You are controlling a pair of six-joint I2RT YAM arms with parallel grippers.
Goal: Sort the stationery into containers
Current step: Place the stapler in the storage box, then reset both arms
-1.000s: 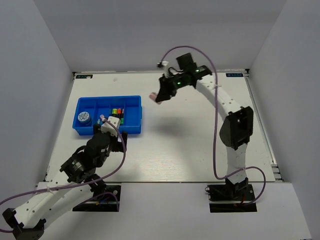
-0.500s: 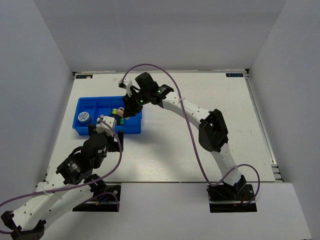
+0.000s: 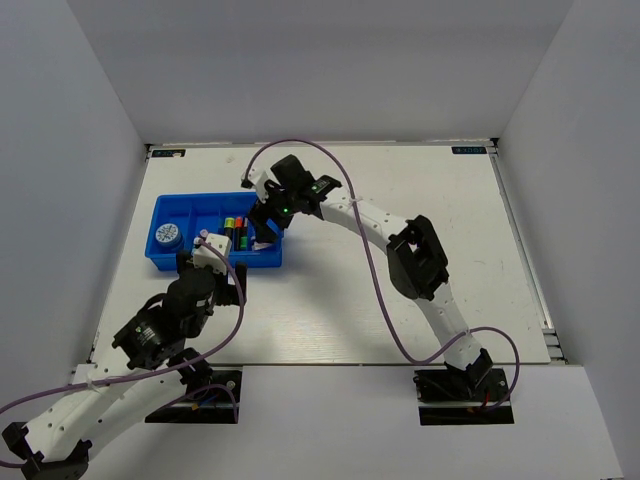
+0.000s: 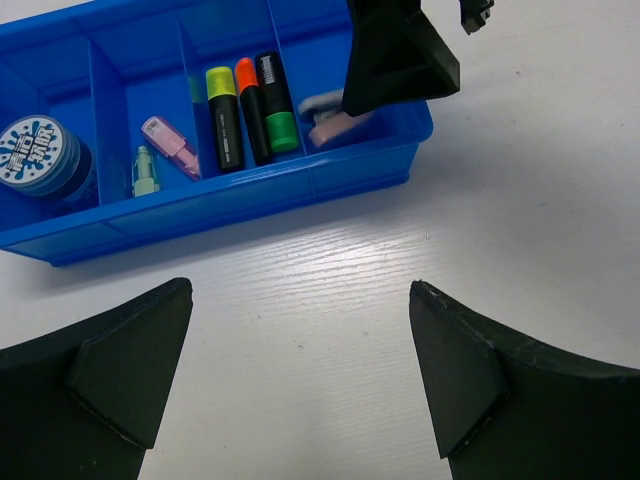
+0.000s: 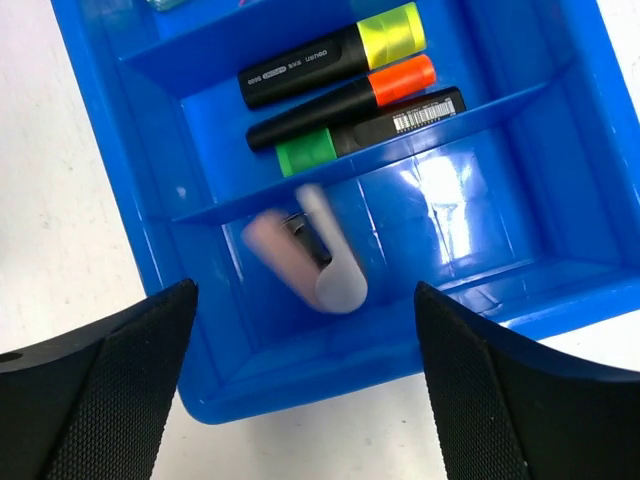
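Sorting looks almost done. Pink clip [image 5: 305, 260] is in the right end box of the blue tray [image 3: 165, 262], near the tabletop's far left corner, beside 3 highlighters [image 4: 245, 110], 2 erasers [image 4: 160, 155] and the roll [image 4: 35, 150]. Right gripper [image 3: 265, 232] and left gripper [image 4: 298, 300] are wide open, holding nothing.

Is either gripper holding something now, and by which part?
Nothing is held. Left gripper and right gripper are open; the pink clip sits free in the tray.

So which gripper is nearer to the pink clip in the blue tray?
Right. The right gripper hangs open directly above the pink clip in the blue tray, in its end compartment. The left gripper, also open, is over the table outside the near wall.
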